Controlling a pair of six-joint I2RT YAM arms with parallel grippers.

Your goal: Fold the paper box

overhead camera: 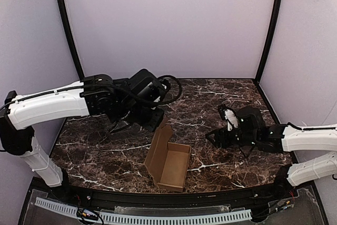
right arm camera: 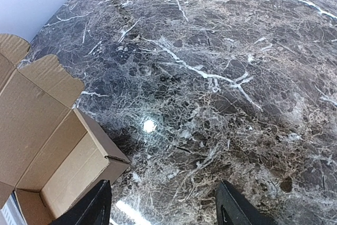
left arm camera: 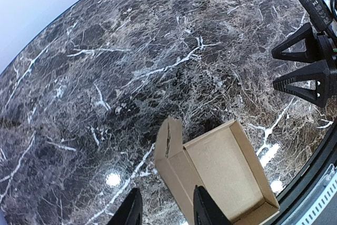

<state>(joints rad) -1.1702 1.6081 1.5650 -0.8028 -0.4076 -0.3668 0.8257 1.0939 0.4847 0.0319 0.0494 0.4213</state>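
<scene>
The paper box (overhead camera: 169, 163) is a plain brown open tray lying on the marble table (overhead camera: 105, 151) near the front middle. One long side panel stands up with a tabbed flap at its far end. My left gripper (overhead camera: 156, 121) hovers well above and behind that raised flap. In the left wrist view its fingers (left arm camera: 132, 210) stand partly apart above the box (left arm camera: 226, 172), straddling its near wall without touching it. My right gripper (overhead camera: 218, 126) is right of the box, jaws wide apart over bare marble. The right wrist view puts the box (right arm camera: 42, 130) at the left, beside the left finger (right arm camera: 95, 206).
The right gripper (left arm camera: 297, 66) shows at the left wrist view's upper right, beyond the box. A black rim (overhead camera: 174, 199) borders the table's front edge, and pale walls with black posts (overhead camera: 68, 30) close in the back and sides.
</scene>
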